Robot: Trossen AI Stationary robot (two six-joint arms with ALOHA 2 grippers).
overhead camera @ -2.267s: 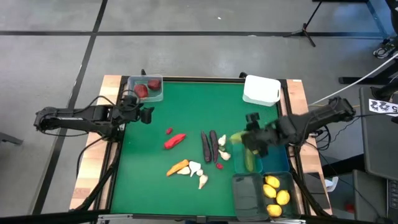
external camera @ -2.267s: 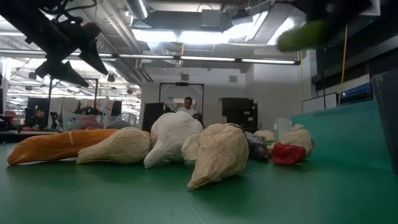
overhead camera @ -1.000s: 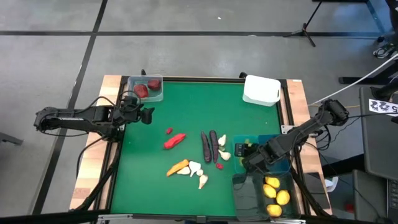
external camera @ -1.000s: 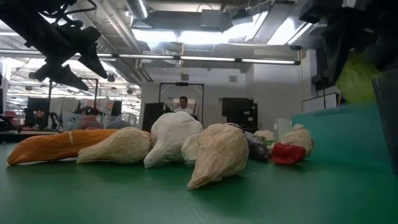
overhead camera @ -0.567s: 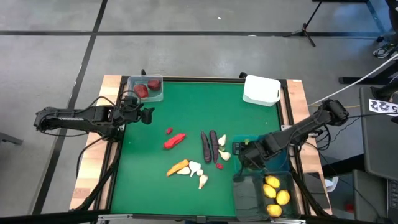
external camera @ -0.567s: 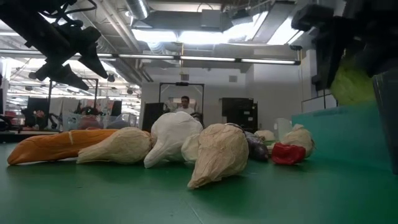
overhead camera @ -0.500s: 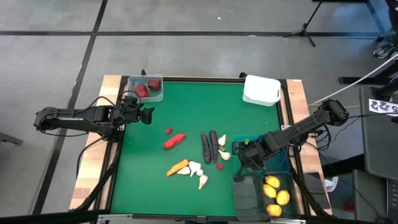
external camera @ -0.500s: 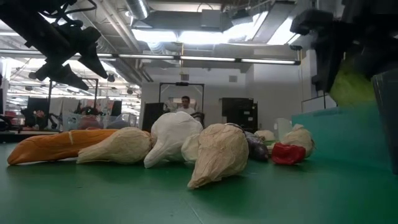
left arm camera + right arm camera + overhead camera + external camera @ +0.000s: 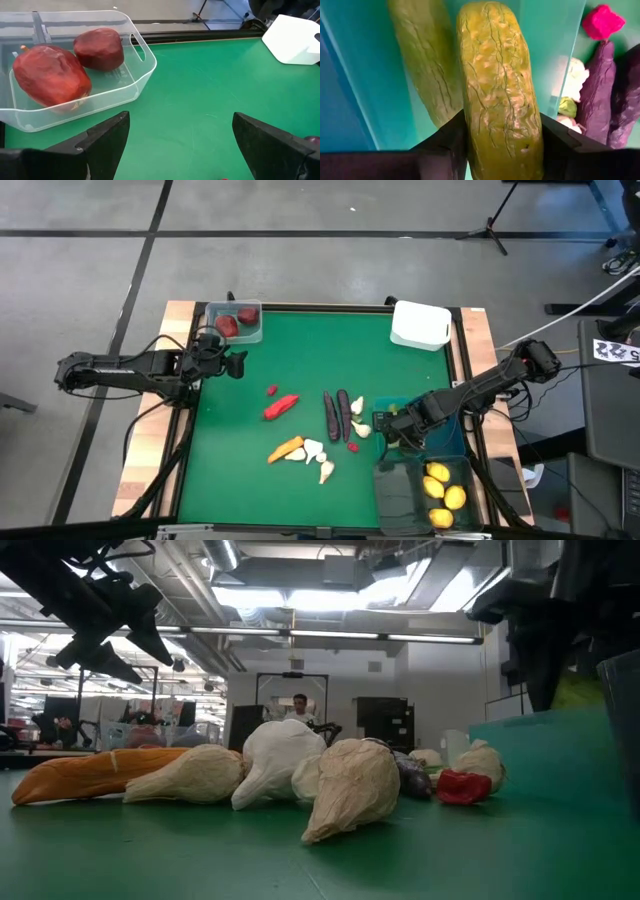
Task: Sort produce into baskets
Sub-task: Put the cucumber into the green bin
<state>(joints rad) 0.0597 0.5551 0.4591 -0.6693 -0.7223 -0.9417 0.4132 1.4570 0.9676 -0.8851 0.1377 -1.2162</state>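
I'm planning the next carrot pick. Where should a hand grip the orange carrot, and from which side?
Grip the orange carrot across its thicker middle, coming straight down from above. It lies flat and slanted on the green mat, so turn the fingers crosswise to it. Its thick end lies close to the white garlic, so probably stay nearer the free end.

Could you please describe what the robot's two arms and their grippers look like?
Both arms are dark, slender and jointed, with black cables looping off the table's edges. The left gripper has two broad, flat black fingers. The right gripper looks alike, its dark fingers wedge-shaped. No markings show.
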